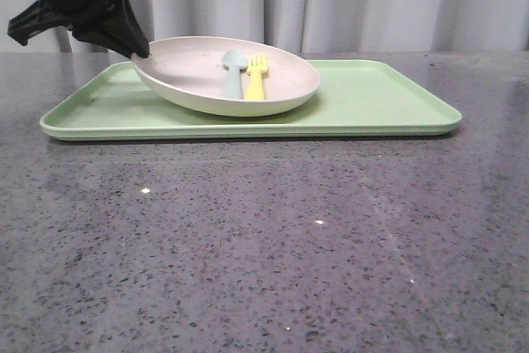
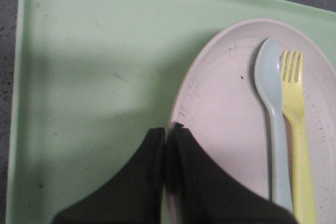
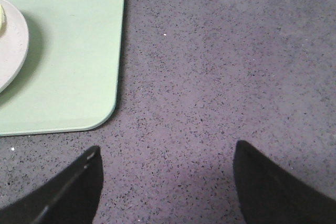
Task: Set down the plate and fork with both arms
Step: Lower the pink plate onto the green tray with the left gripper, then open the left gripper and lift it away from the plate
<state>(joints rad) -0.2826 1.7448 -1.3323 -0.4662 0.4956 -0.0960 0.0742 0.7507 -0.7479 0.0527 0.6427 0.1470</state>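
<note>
Pale curtains (image 1: 347, 2) hang behind a dark, speckled tabletop (image 1: 273, 254). A flat light-green tray (image 1: 372, 101) lies on it. The plate (image 1: 198, 72) is round, shallow and creamy pink, with a raised rim. It sits on the tray, tipped up on the left side, where the left hand (image 1: 136, 49) holds it. In the plate lie the small yellow fork (image 1: 256, 78) and a pale blue spoon (image 1: 233, 72), side by side and touching, with their heads pointing to the far side. The left hand's two black fingers (image 2: 199, 182) are pressed nearly together, pinching the plate's rim between them. The right hand (image 3: 167, 182) hangs over bare tabletop near the tray's right end, its fingers spread wide with nothing in them. No writing or labels can be read on anything.
</note>
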